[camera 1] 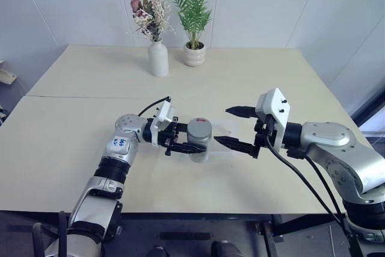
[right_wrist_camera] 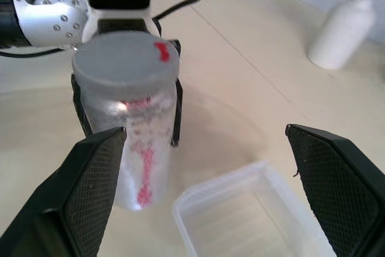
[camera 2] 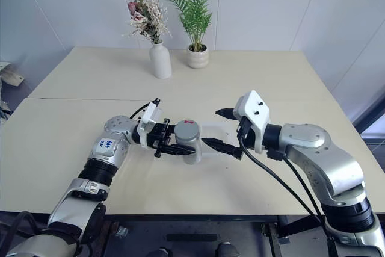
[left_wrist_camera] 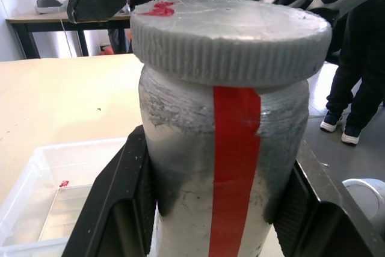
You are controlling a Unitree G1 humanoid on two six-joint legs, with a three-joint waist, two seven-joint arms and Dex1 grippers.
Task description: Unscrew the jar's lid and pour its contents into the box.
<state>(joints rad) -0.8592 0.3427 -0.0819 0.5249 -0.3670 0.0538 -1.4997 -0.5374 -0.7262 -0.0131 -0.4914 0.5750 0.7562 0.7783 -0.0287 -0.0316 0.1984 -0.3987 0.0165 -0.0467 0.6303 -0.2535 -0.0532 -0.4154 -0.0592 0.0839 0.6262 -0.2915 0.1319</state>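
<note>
Left gripper (camera 1: 183,142) has the jar (camera 1: 199,147) clamped, lid (camera 1: 199,129) still on.

From my remote seat, the nearest thing is my left arm coming up from about 7 o'clock, fingers (left_wrist_camera: 114,209) squeezed tight on both sides of the jar's lower body. The jar sits dead centre over the table (camera 1: 72,148), upright, clear-walled with greyish-white stuff inside and a red strip running down the side. The ribbed grey lid has a small red blob on top. My right gripper (camera 1: 234,127) is at roughly 3 o'clock of the jar, spread wide, holding nothing, tips just short of it. The clear box (right_wrist_camera: 252,221) lies on the table just beside the jar, under the right gripper.
</note>
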